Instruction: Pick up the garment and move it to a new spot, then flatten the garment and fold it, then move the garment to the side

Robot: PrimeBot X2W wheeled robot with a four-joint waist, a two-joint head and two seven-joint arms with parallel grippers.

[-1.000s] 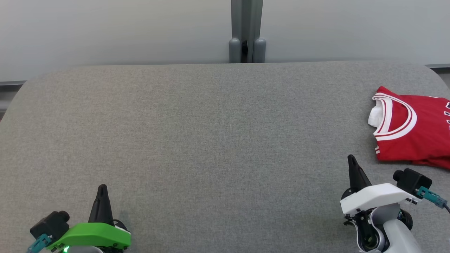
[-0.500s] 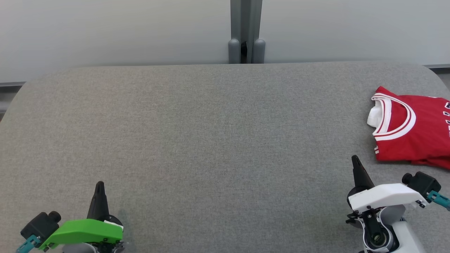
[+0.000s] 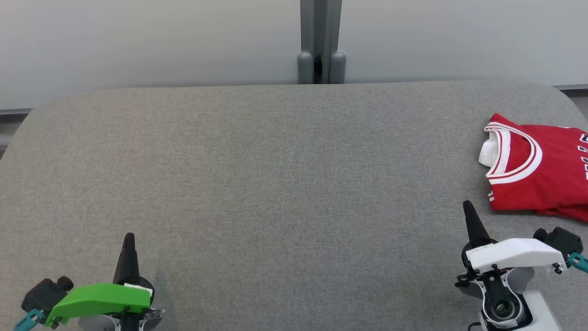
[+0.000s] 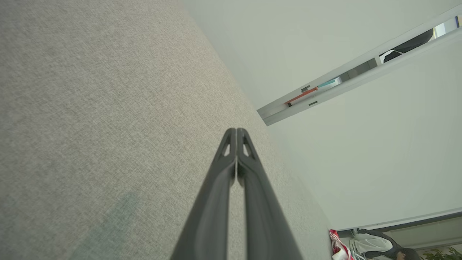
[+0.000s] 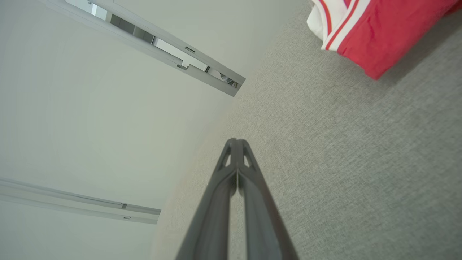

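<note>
Both arms have risen slightly and turned since a second ago. The left end effector (image 3: 129,236), under its green housing, now sits slightly higher and further left at the near left. The right end effector (image 3: 467,204), under its white housing, has moved slightly up and to the right. Each has its two dark fingers pressed together to a single point over the grey desk (image 3: 275,184), holding nothing. The garment (image 3: 546,179), a red jersey with white-and-red neck trim, lies folded at the right side of the desk where it lay before, partly cut off by the head view's right edge. The right end effector's tip is near the garment's near-left corner but apart from it.
</note>
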